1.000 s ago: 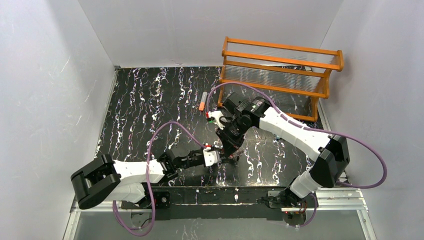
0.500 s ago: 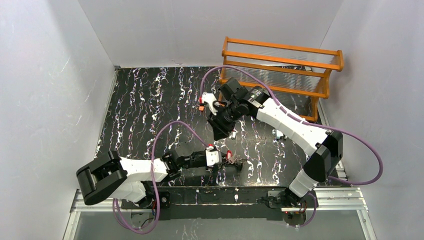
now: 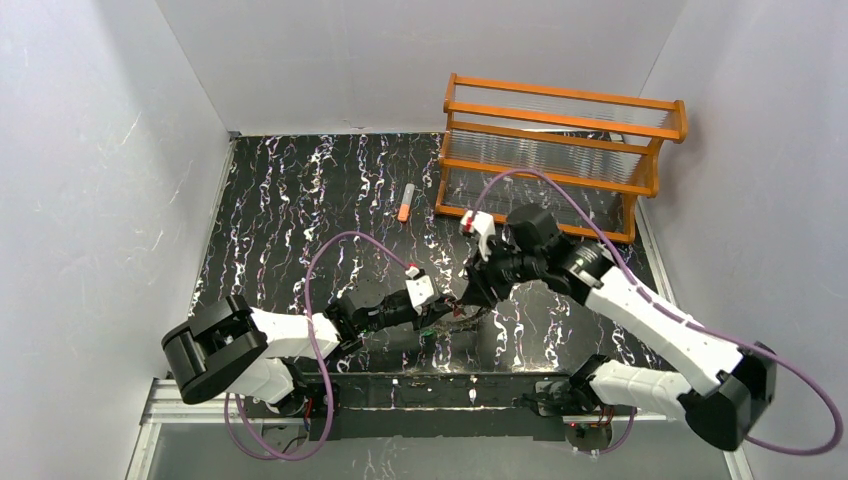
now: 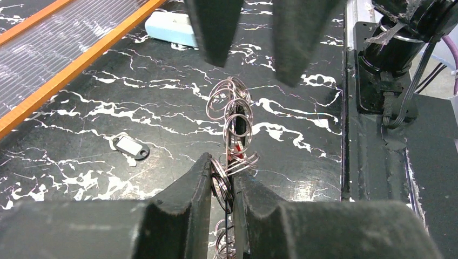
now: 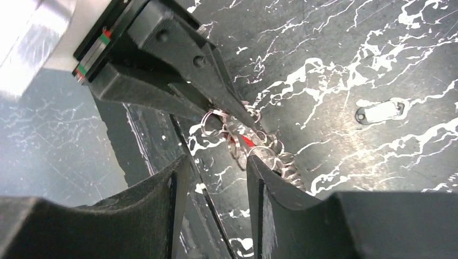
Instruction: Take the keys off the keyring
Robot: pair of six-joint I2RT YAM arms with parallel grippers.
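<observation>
Keyring (image 4: 233, 110): clamped upright in left claw (image 4: 222, 174), presumably steadied for the parted, empty right claw (image 5: 215, 199) just ahead.

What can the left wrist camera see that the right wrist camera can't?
Only the left wrist view shows the orange rack and the pale blue clip near it. Only the right wrist view shows the left tool from outside, with its red and green stripe. Both show the keyring pinched in the left tool, the open right tool near it, and a dark-and-white key lying loose on the table.
</observation>
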